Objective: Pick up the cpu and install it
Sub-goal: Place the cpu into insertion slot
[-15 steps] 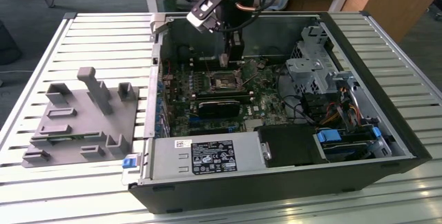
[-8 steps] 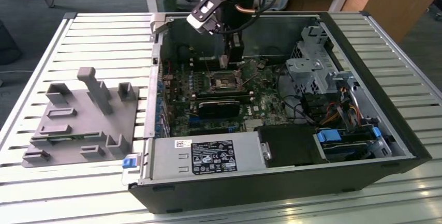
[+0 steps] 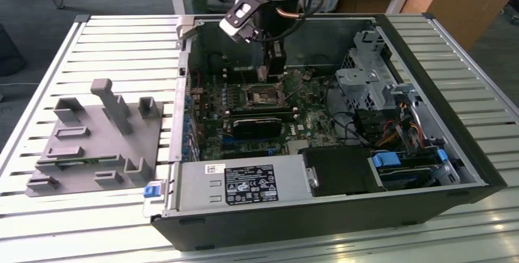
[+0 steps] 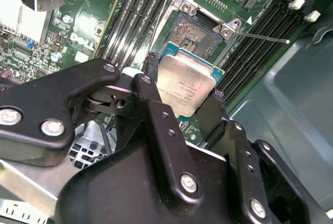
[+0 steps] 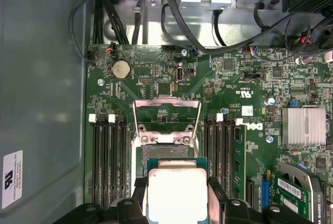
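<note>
My gripper [image 4: 183,93] is shut on the cpu [image 4: 186,84], a flat square chip with a silvery metal top and a thin pale rim, held by two opposite edges between black fingers [image 4: 154,86]. In the first wrist view the cpu [image 5: 177,190] hangs just short of the open motherboard socket [image 5: 166,140], whose metal load plate [image 5: 166,115] is flipped up. In the exterior view the gripper [image 3: 274,73] reaches down into the open computer case [image 3: 324,123], right over the socket [image 3: 261,97].
Memory slots [image 5: 106,156] flank the socket on both sides. Black cables [image 5: 182,26] and a drive cage [image 3: 369,78] lie to its right in the exterior view. A black card [image 3: 257,123] and the power supply [image 3: 243,184] sit nearer the front. A grey fixture plate with posts [image 3: 89,144] stands at the exterior view's left.
</note>
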You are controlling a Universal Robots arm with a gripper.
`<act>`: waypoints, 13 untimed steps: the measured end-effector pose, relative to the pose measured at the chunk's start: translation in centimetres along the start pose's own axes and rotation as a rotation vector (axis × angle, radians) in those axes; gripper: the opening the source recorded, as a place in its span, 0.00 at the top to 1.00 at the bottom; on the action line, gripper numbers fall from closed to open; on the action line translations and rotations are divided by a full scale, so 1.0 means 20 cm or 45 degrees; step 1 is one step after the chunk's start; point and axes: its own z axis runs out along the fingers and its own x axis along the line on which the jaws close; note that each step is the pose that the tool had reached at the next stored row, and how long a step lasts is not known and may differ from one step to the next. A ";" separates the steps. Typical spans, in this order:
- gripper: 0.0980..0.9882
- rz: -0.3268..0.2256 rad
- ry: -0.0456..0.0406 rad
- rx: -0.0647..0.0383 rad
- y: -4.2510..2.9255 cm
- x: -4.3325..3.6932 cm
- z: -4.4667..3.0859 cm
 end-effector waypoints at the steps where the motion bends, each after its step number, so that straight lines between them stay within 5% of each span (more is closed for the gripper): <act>1: 0.50 0.000 0.000 0.000 0.000 0.000 0.002; 13: 0.50 0.000 0.000 0.000 -0.003 0.003 0.073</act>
